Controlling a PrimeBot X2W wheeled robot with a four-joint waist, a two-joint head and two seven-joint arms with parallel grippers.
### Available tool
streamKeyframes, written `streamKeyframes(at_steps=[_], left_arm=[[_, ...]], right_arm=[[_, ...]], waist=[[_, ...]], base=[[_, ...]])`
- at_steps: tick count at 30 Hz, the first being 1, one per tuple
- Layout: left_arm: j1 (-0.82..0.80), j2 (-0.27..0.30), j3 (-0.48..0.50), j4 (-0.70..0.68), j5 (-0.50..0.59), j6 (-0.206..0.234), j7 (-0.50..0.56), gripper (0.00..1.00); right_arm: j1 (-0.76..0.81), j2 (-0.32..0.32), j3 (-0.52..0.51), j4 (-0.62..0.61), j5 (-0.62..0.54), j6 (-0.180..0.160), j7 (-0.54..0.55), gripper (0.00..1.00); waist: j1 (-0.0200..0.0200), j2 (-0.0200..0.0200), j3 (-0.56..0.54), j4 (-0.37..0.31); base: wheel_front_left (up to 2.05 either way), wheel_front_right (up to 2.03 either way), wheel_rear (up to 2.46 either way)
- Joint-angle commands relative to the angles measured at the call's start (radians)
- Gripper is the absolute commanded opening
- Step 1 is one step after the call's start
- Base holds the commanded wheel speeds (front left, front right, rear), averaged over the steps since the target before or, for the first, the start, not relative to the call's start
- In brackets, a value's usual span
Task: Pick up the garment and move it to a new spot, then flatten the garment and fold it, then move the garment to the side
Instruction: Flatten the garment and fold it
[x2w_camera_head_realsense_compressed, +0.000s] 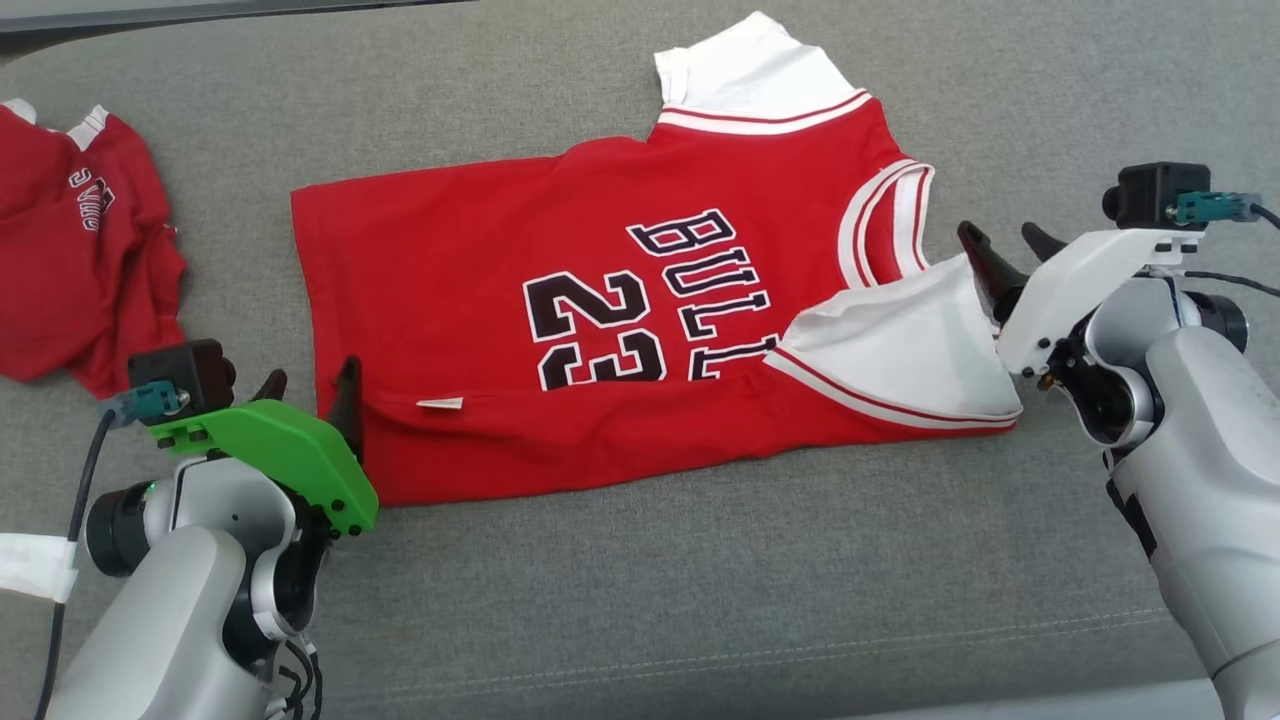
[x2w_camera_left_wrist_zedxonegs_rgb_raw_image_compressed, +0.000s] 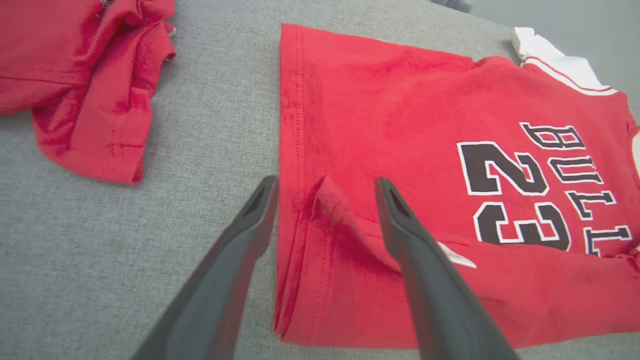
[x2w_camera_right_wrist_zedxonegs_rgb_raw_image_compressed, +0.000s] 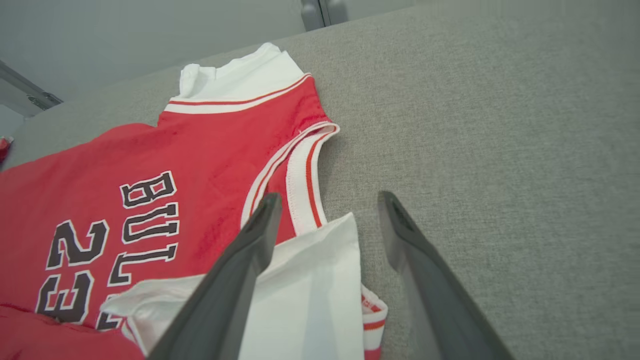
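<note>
**Q:** Task status?

**A:** The garment (x2w_camera_head_realsense_compressed: 600, 330) lies spread at the centre of the grey cushion (x2w_camera_head_realsense_compressed: 700, 580). Its near long edge and near white sleeve appear turned over onto the front, so a first fold is judged done. Further folds and the move aside remain.

**Q:** Arm pose?

**A:** The left gripper (x2w_camera_head_realsense_compressed: 310, 372) is at 8 o'clock of the garment, straddling the hem corner. The right gripper (x2w_camera_head_realsense_compressed: 1000, 235) is at 3 o'clock, straddling the sleeve edge. Both stand wide apart, holding nothing.

- The garment (x2w_camera_head_realsense_compressed: 480, 260) was seen in red, with white red-striped sleeves and black white-edged lettering.
- The surface (x2w_camera_head_realsense_compressed: 700, 600) was seen in grey.
</note>
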Motion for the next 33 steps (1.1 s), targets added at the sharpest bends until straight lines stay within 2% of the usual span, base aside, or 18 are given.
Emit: streamKeyframes(at_steps=[1, 5, 14, 18, 25, 33], left_arm=[[0.005, 0.009, 0.002, -0.006, 0.008, -0.005, -0.014, 1.0], [0.059, 0.017, 0.004, -0.04, 0.034, 0.002, -0.085, 1.0], [0.208, -0.019, 0.036, -0.09, -0.022, 0.028, -0.157, 1.0], [0.265, -0.055, 0.052, -0.077, -0.063, 0.031, -0.175, 1.0], [0.308, -0.132, 0.089, -0.011, -0.164, 0.008, -0.187, 1.0], [0.269, -0.167, 0.137, 0.105, -0.217, -0.017, -0.214, 1.0]], right_arm=[[-0.008, -0.007, 0.002, 0.002, 0.004, -0.001, -0.017, 1.0], [0.012, -0.029, 0.007, -0.026, 0.027, -0.001, -0.115, 1.0], [0.157, -0.067, -0.016, -0.117, 0.055, -0.001, -0.244, 1.0], [0.242, -0.051, -0.048, -0.163, 0.066, -0.001, -0.267, 1.0], [0.371, 0.005, -0.106, -0.236, 0.078, -0.001, -0.265, 1.0], [0.434, 0.058, -0.143, -0.283, 0.077, -0.001, -0.245, 1.0]], waist=[[-0.0001, 0.0, -0.005, -0.001], [-0.0001, 0.0, -0.026, -0.001], [-0.0001, 0.0, -0.075, -0.001], [-0.0001, 0.0, -0.097, -0.007], [-0.0001, 0.0, -0.114, -0.025], [-0.0001, 0.0, -0.102, -0.055]], base=[[0.0, 0.0, 0.0], [0.0, 0.0, 0.0], [0.0, 0.0, 0.0], [0.0, 0.0, 0.0], [0.0, 0.0, 0.0], [0.0, 0.0, 0.0]])
